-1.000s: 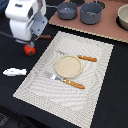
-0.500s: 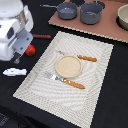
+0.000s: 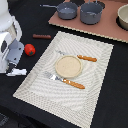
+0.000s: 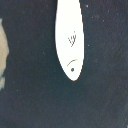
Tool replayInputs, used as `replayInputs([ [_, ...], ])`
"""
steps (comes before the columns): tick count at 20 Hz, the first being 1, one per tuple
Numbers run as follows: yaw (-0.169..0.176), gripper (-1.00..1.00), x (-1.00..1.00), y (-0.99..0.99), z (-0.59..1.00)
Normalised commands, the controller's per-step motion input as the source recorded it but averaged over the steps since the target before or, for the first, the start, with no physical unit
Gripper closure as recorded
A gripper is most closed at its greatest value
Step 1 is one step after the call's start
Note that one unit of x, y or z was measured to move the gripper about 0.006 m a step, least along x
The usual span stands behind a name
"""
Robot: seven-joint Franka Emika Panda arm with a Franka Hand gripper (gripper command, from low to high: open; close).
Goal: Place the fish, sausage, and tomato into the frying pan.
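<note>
The white fish (image 3: 19,73) lies on the dark table at the exterior view's left, just off the placemat; in the wrist view it (image 4: 69,35) fills the middle, eye end showing. My gripper (image 3: 12,66) hangs right over the fish. Its fingers do not show clearly in either view. The red tomato (image 3: 30,49) sits beside the arm. The reddish-brown sausage (image 3: 42,36) lies behind it. The dark-grey frying pan (image 3: 66,10) stands at the back on a brown board, its thin handle (image 3: 48,6) pointing to the exterior view's left.
A deeper grey pot (image 3: 91,13) stands next to the pan on the brown board (image 3: 107,31). A striped placemat (image 3: 60,95) holds a beige plate (image 3: 68,66) and two pieces of orange-handled cutlery (image 3: 75,84).
The arm has moved from over the tomato toward the exterior view's left and down, ending over the fish. The objects have not moved.
</note>
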Motion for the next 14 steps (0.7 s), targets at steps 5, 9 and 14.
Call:
replayInputs([
  [5, 0.037, -1.00, 0.10, -0.07, -0.37],
  [9, 0.015, -1.00, 0.13, 0.00, -0.38],
  [14, 0.020, -1.00, 0.00, -0.10, -0.42],
])
